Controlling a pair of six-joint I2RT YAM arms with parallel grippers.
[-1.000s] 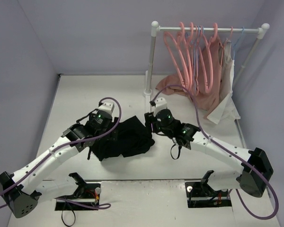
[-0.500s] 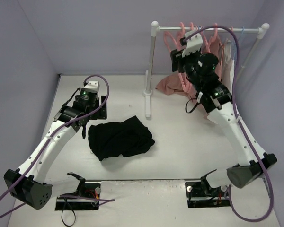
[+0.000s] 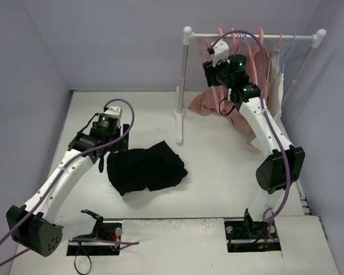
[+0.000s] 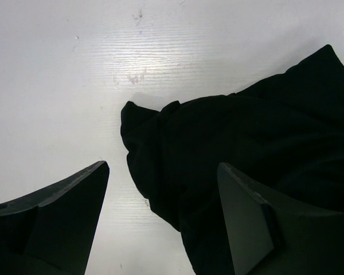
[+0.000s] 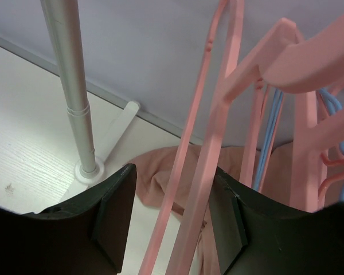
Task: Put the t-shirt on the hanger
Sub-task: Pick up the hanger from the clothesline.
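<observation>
The black t-shirt (image 3: 146, 169) lies crumpled on the white table; its left edge fills the left wrist view (image 4: 241, 143). My left gripper (image 3: 116, 144) hovers open over the shirt's upper left edge (image 4: 162, 168), with fabric below and between the fingers and nothing gripped. My right gripper (image 3: 213, 73) is raised at the clothes rack and is open (image 5: 173, 171). Two pink bars of a hanger (image 5: 204, 175) run between its fingers, and the jaws stand apart from them. That pink hanger (image 3: 202, 48) hangs at the left end of the rail.
The white rack's post (image 3: 182, 86) and foot (image 5: 89, 171) stand behind the shirt. Several more pink hangers and thin pale-blue hangers (image 5: 269, 126) hang on the rail (image 3: 275, 35). A dusty-pink garment (image 3: 209, 103) and a white garment (image 3: 274, 80) hang there too.
My right arm rose from beside the t-shirt up to the rack, bringing its jaws around a pink hanger. My left gripper pulled back off the shirt, then moved closer to its left edge.
</observation>
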